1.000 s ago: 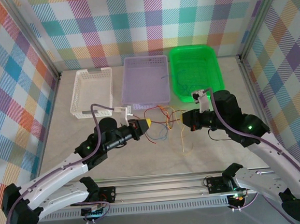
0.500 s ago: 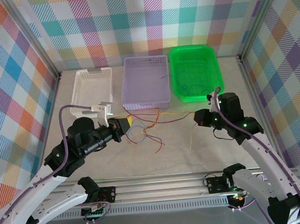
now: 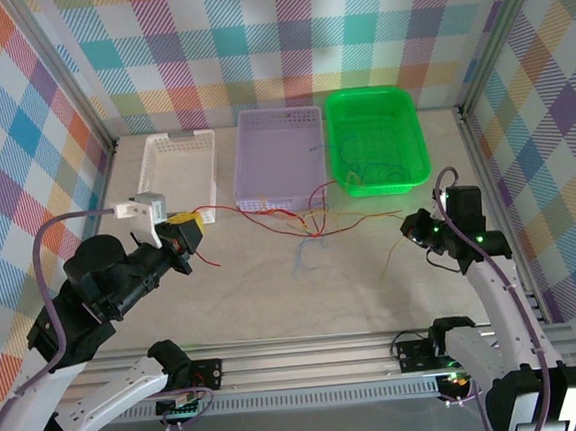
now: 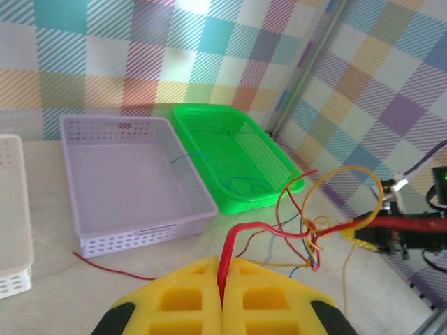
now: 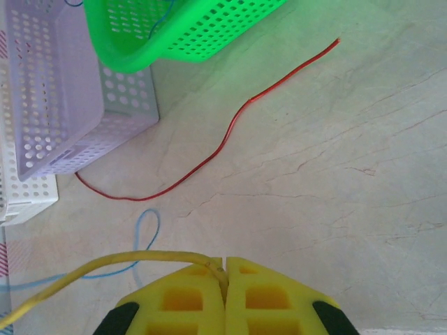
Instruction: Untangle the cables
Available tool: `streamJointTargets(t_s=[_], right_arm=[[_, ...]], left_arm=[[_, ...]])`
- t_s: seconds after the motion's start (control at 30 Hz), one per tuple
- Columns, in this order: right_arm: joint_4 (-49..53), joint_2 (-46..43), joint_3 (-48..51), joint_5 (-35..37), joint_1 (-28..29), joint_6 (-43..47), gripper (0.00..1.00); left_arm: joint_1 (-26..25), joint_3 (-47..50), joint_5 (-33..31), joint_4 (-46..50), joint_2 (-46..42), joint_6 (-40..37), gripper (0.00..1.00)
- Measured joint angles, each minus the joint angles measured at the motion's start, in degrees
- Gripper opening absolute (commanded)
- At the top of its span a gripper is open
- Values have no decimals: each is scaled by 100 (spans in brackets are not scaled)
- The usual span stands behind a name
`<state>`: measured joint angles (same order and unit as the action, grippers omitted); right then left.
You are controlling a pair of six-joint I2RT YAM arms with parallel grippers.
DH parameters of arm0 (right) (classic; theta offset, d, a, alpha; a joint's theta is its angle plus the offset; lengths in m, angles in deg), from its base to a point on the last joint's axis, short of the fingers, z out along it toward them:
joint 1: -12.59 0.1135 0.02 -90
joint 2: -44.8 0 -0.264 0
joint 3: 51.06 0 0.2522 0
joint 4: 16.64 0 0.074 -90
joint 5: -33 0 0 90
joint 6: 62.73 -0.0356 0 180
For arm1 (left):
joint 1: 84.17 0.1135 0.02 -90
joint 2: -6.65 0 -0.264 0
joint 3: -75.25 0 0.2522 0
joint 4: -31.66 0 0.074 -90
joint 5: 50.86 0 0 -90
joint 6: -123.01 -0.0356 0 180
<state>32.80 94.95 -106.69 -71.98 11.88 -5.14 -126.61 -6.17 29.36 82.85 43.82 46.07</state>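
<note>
1. Both arms have drawn apart over the last second. The left gripper [image 3: 187,226] now sits far out to the left, in front of the white basket [image 3: 150,171]. The right gripper [image 3: 412,228] has backed off to the right, below the green basket [image 3: 334,142].
2. Left fingers are pressed together on a red wire [image 4: 248,230], which runs out from between the yellow pads [image 4: 181,300].
3. Right fingers are likewise pinched shut, holding a yellow wire [image 5: 105,269] that leaves leftward from the pads [image 5: 265,296].
4. The cables [image 3: 314,223] are now spread into a long, raised span between the two grippers, well above the table [image 3: 275,306], in front of the purple basket [image 3: 282,201]. A second ago they were a loose tangle between the fingertips.
5. A knot [image 4: 314,241] remains at mid-span, where red, yellow and blue strands cross in loops.
6. A second red wire [image 5: 209,150] lies slack on the table, and a blue loop [image 5: 143,230] lies near it. Both look partly freed.
7. Judgement: the pull has loosened the outer strands but not cleared the core. The task is partway done, and further pulling risks cinching the knot.
</note>
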Motion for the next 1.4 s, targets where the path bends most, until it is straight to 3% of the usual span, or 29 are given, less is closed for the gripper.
streamJointTargets(t_s=[0.47, 0.67, 0.9, 1.0, 1.07, 1.2, 1.4], right_arm=[[44, 79, 535, -332, -1497, -275, 0], [46, 197, 535, -175, -1742, -304, 0], [-31, 229, 553, -350, -1731, -291, 0], [-50, 273, 538, -420, -1355, -168, 1], [-48, 348, 479, -422, -905, -76, 11], [-33, 562, 122, -302, 164, 160, 44], [-407, 461, -295, -85, 1526, 509, 71]], left_arm=[[24, -772, -1307, 741, 472, -481, 0], [33, -1128, -1950, 859, 487, -476, 0], [37, -1222, -1921, 1058, 640, -426, 0], [37, -1226, -1755, 1045, 693, -343, 0], [39, -1226, -1613, 1021, 748, -315, 0], [57, -1226, -1338, 874, 975, -192, 0], [59, -1287, -833, 546, 1392, 33, 0]])
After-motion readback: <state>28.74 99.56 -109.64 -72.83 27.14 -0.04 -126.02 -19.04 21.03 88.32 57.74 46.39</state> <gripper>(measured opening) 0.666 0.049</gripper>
